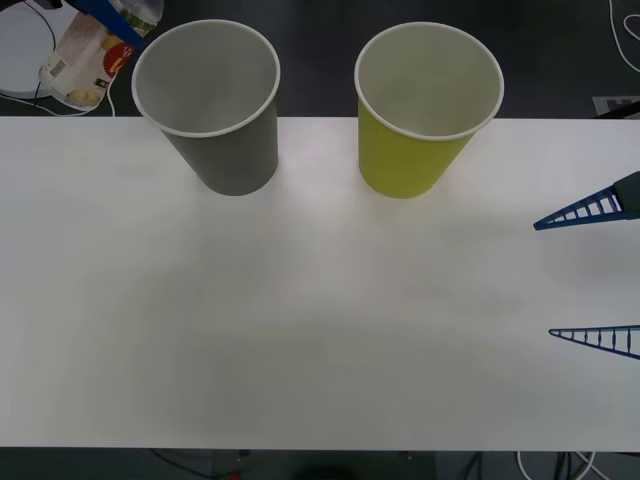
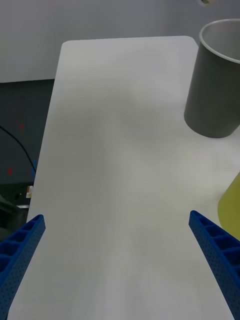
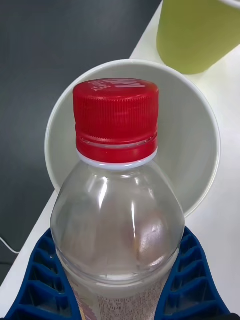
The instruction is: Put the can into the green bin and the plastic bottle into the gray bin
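white table point(image 1: 320, 330), dark floor point(image 1: 560, 50), two bins.

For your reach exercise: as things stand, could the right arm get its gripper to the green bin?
Probably yes. The right gripper hangs open over bare table, and nothing stands between it and the green bin.
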